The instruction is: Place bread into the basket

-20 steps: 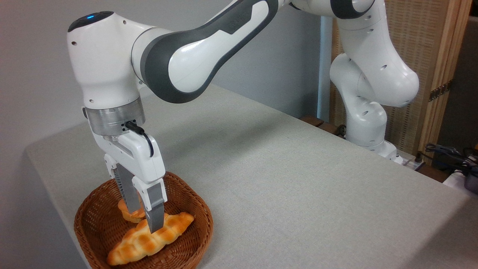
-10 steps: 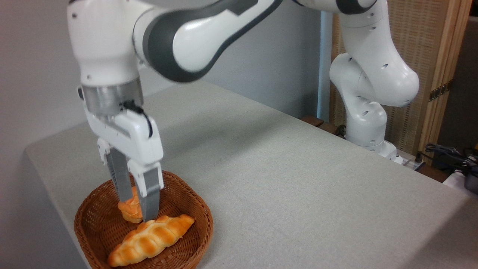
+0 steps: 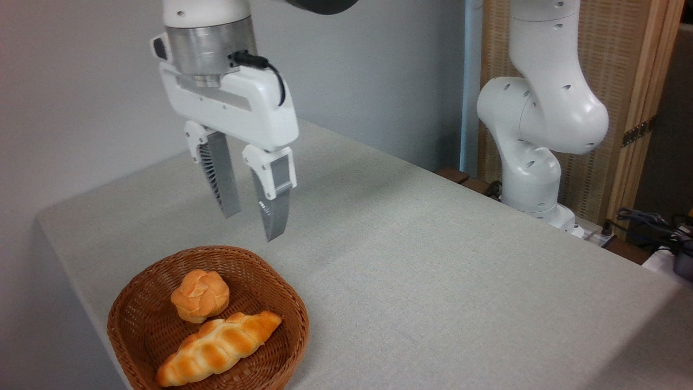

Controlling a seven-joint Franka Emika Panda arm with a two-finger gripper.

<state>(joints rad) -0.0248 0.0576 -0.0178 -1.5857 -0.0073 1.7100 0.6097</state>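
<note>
The bread (image 3: 219, 348), a long braided golden loaf with pointed ends, lies inside the basket (image 3: 135, 319), a shallow reddish-brown wicker one at the table's front left corner. One end of the loaf rests near the basket's front rim. My gripper (image 3: 252, 225) hangs well above the basket's far rim, up and to the right of the loaf. It is open, and the gap between its two grey fingers (image 3: 273, 208) holds nothing.
A small round knotted bun (image 3: 200, 295) sits in the basket just behind the loaf. The arm's white base (image 3: 533, 179) stands at the table's far right edge. Cables (image 3: 649, 225) lie at the right, and a wooden screen (image 3: 612, 81) stands behind.
My gripper has let go of the loaf and risen out of the basket, moving up and to the right. The loaf stays in the basket, and the bun is now fully in view.
</note>
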